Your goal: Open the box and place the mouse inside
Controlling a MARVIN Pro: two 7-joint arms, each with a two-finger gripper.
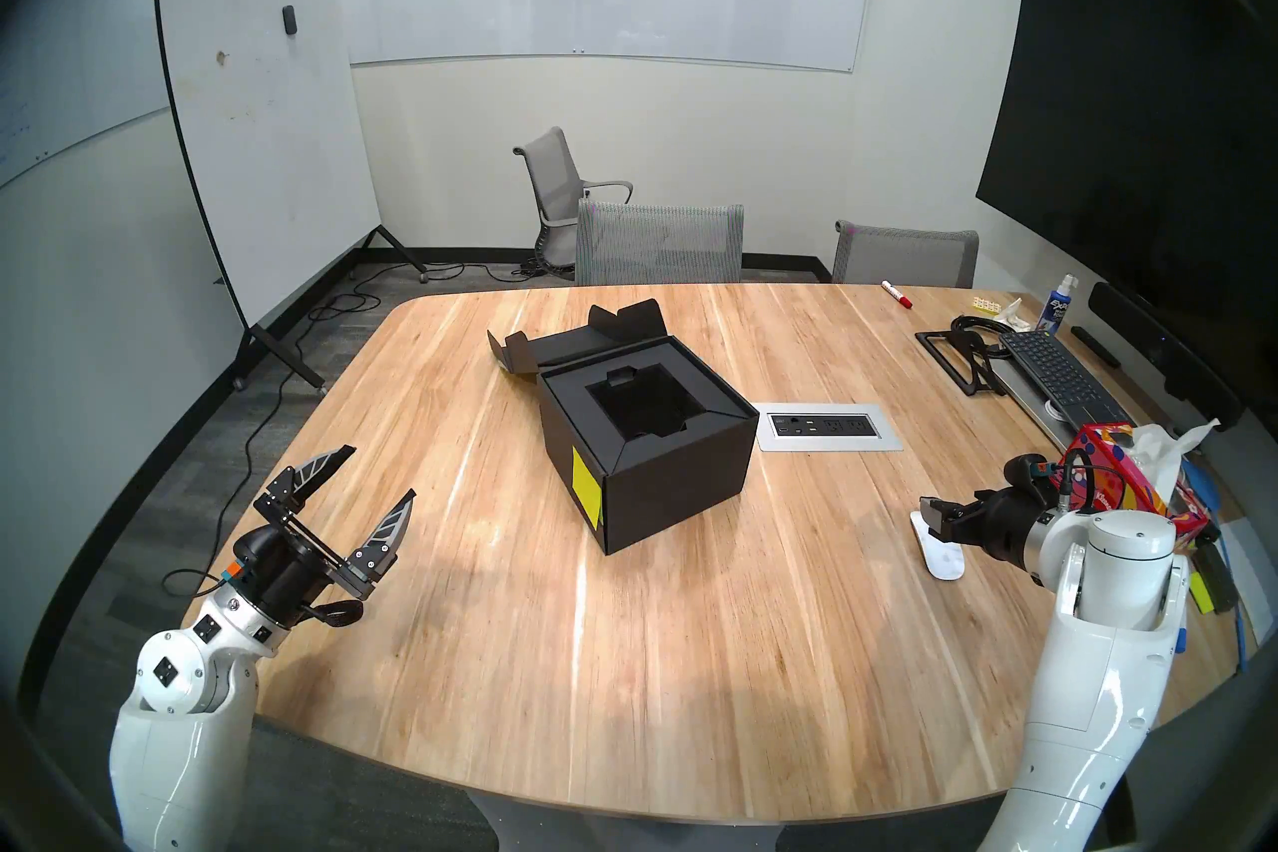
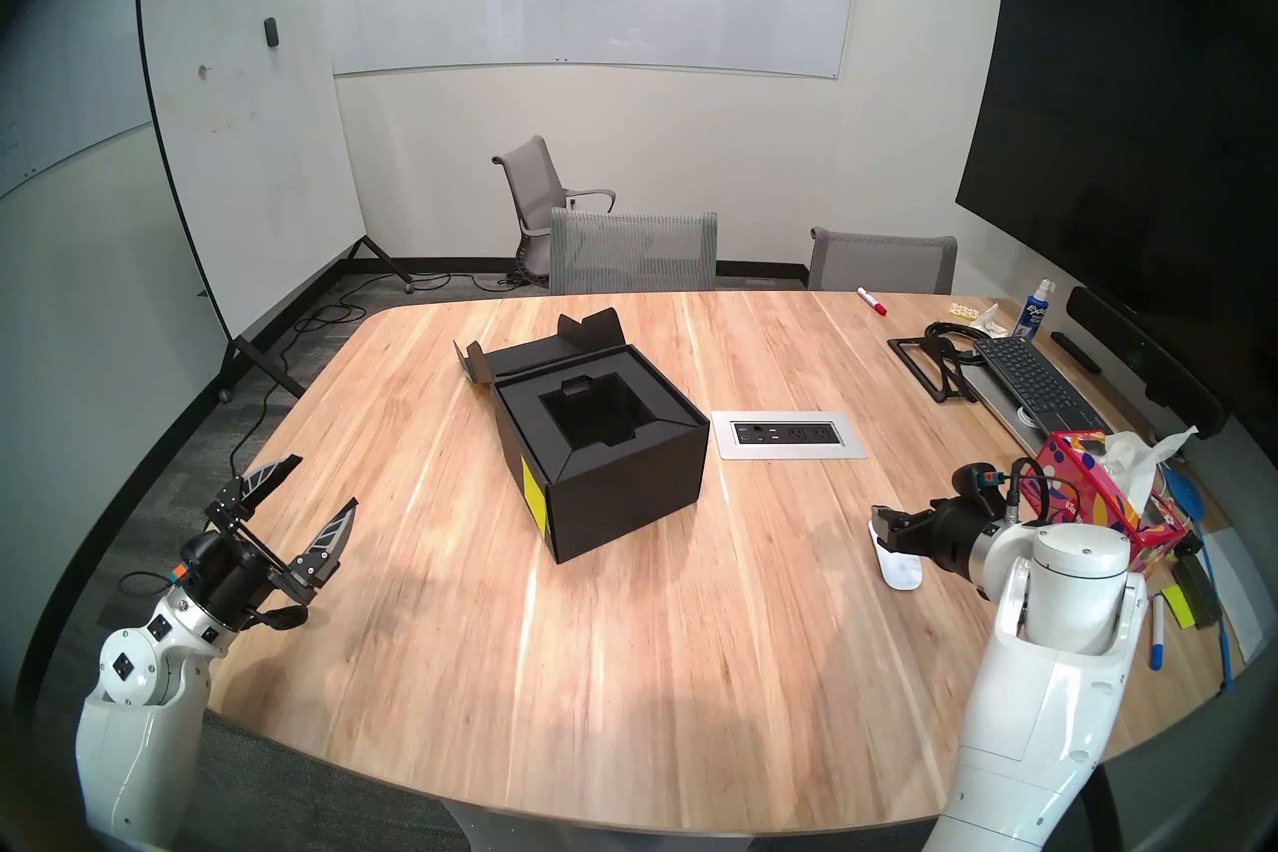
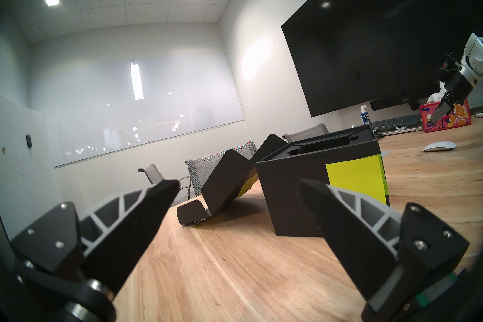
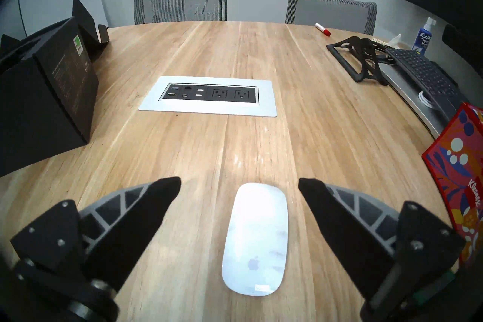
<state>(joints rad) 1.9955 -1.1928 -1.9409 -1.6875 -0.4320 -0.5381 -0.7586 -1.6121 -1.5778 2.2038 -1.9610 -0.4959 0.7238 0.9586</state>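
The right gripper [image 4: 239,183] hangs with its jaws spread wide above the smooth white rounded mouse [image 4: 256,240], which lies flat on the pale wooden counter [image 1: 691,657]. The left gripper [image 1: 377,477] gapes empty. Farther off stands the matte black cardboard box [image 1: 646,456], flap lid thrown back.

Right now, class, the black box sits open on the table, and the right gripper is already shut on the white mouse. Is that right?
Not quite. The box is open, but the right gripper is open, not shut: in the right wrist view its fingers stand apart on either side of the mouse, which lies untouched on the table.
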